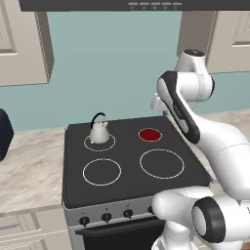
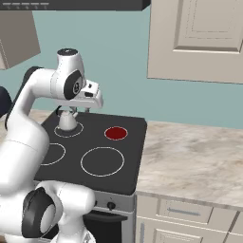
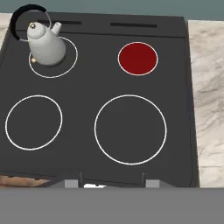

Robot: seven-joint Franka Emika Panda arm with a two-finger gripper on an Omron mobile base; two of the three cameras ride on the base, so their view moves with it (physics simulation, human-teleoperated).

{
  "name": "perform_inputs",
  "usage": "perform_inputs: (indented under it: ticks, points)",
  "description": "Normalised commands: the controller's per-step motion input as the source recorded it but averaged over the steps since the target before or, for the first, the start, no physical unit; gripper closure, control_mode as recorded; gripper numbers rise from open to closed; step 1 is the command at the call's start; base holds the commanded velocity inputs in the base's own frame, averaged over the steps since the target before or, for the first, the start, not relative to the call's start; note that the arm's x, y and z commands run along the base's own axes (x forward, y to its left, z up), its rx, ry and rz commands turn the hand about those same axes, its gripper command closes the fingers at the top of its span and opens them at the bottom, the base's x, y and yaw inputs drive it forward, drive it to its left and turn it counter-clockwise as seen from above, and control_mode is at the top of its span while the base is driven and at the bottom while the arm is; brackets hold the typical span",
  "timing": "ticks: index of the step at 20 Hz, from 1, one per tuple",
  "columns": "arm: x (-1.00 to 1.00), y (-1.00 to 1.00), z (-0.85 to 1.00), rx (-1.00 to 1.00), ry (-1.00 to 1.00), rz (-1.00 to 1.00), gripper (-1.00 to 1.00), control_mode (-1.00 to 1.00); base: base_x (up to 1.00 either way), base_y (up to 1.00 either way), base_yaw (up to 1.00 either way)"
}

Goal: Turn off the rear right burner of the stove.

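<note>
While the rear right burner [image 3: 138, 58] glows red, the job is not done yet. It is the small red circle at the back right of the stove [image 1: 127, 183], and it is smaller than the white rings around it. A silver kettle [image 3: 45, 43] sits on the back left ring, likely just left there, well apart from the red one. The two front rings are bare.

The gripper [image 2: 93, 99] hangs high over the front edge of the stove, looking down at the whole black top. From up there the arm can see all four burners at once, which is probably why it is held so high. Its finger tips barely peek up at the bottom of the hand view (too small to judge), so I cannot tell if the hand is open or closed. It is not holding anything that I can see.

The small black knobs [image 1: 106, 216] sit in a row on the grey front panel, low down and far from the hand. I think the arm must next come down to the front and turn the right knob.
</note>
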Motion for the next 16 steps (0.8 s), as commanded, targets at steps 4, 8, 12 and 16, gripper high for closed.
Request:
perform_inputs:
  ticks: [4, 8, 12, 16]
  points:
    - [-0.09, 0.00, 0.00, -0.01, 0.00, 0.00, -1.00, -1.00, 0.00, 0.00, 0.00]
    - [-0.58, 0.03, -0.06, -0.09, -0.03, 0.07, -1.00, -1.00, 0.00, 0.00, 0.00]
    - [-0.55, 0.16, -0.07, -0.05, -0.02, 0.13, -1.00, -1.00, 0.00, 0.00, 0.00]
    - [-0.40, 0.20, -0.04, -0.01, 0.00, 0.13, -1.00, -1.00, 0.00, 0.00, 0.00]
